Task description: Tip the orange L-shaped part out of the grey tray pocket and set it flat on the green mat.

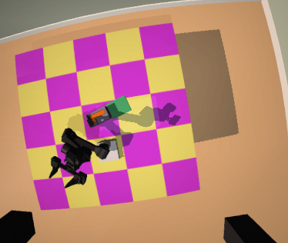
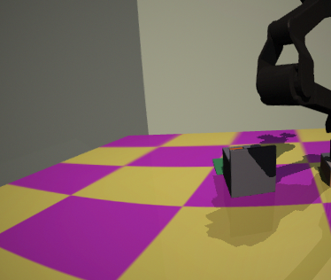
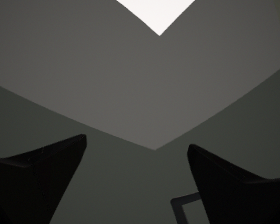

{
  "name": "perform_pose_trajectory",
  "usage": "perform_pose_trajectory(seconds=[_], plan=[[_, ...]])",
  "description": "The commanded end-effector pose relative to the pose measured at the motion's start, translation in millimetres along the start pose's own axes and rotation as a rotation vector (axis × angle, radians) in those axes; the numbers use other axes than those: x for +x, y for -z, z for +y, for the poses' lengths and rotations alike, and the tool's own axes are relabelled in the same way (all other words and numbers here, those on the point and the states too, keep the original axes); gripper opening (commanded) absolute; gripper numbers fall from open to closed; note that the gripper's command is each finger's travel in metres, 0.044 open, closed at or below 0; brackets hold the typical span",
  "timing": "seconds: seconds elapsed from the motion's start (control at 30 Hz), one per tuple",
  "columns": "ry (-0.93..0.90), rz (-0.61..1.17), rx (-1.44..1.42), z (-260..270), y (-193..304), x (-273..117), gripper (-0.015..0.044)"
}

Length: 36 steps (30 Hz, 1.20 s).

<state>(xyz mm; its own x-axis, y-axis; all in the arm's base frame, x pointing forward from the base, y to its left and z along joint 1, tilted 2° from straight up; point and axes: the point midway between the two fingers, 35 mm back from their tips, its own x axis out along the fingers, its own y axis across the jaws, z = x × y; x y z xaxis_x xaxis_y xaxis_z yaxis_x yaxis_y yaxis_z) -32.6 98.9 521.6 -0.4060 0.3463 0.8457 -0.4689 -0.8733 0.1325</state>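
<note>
The orange part point(image 1: 98, 114) lies in the pocket of the grey tray point(image 2: 254, 182); in the exterior view only a thin strip of orange point(image 2: 236, 149) shows at the tray's top edge, with no end visibly raised. A shadow crosses the part and tray. The green mat point(image 1: 122, 105) point(image 2: 217, 166) lies against the tray's right side in the top view, with nothing on it. My gripper point(image 1: 58, 182) point(image 3: 138, 145) is open and empty, raised high and away from the tray. The wrist view shows only ceiling and walls between the fingers, not the part.
The arm's base point(image 1: 110, 156) stands near the tray, on the magenta and yellow checkered surface point(image 1: 143, 148) point(image 2: 129, 184). The arm's folded links rise above the base. Two black blocks point(image 1: 10, 227) point(image 1: 247, 229) show at the bottom of the top view. Walls stand behind.
</note>
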Motion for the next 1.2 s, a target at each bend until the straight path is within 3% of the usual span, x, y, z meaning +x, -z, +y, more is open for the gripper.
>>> perform_pose_trajectory(seconds=[0.0,0.13,0.23,0.47,0.63,0.9,1.17], plan=[[-0.006,0.000,0.003,1,0,0,0.0374],[-0.104,-0.015,0.083,28,0,2,0.0269],[-0.277,-0.020,0.171,71,-3,2,0.0190],[-0.806,-0.074,0.470,187,-47,-51,0.0180],[-1.219,-0.108,0.676,234,-99,-121,0.0180],[-1.672,-0.214,0.851,229,-166,-214,0.0180],[-2.307,-0.401,0.954,143,-219,-338,0.0180]])
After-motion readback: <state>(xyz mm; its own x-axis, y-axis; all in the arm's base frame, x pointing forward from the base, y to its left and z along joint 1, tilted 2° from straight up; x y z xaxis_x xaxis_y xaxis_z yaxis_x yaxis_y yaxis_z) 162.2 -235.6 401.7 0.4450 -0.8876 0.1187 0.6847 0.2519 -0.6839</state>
